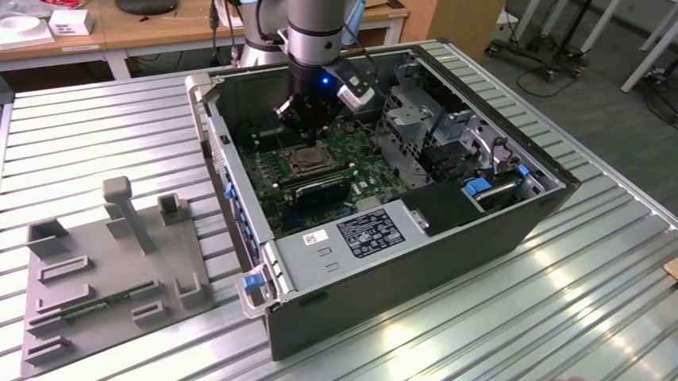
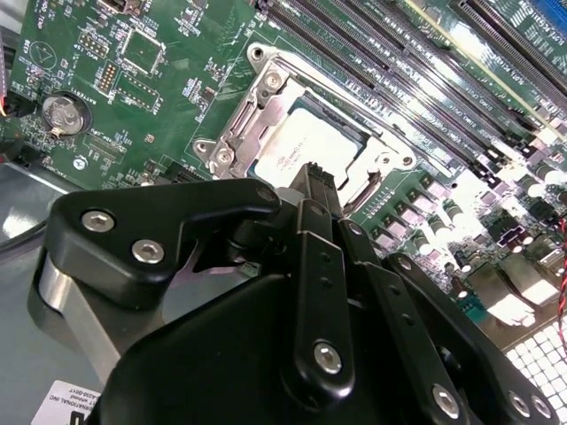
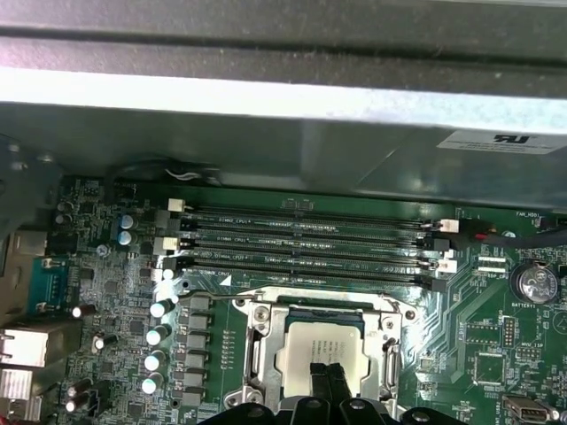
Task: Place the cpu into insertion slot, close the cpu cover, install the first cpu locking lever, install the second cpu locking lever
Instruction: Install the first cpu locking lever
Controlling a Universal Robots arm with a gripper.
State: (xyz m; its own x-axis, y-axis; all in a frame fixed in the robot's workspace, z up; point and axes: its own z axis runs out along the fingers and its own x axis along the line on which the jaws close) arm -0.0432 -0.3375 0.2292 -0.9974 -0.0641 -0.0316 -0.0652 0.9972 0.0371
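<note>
The cpu (image 3: 310,345) (image 2: 297,146) lies flat in the socket on the green motherboard, its pale silver face up. The cpu cover (image 3: 257,341) (image 2: 257,106), a silvery frame, lies down around it. A thin wire lever (image 3: 208,294) runs along the socket's edge beside the memory slots. My gripper (image 3: 326,376) (image 2: 314,177) hovers directly over the cpu's face, its black fingertips pressed together with nothing between them. In the exterior view the gripper (image 1: 304,127) reaches down into the open computer case just above the socket (image 1: 307,157).
Memory slots (image 3: 301,239) run beside the socket, and a row of capacitors (image 3: 159,336) stands on another side. The case walls (image 1: 212,119) enclose the board. A grey metal box (image 1: 360,234) with a white label sits in the case. A grey fixture plate (image 1: 106,270) lies on the table.
</note>
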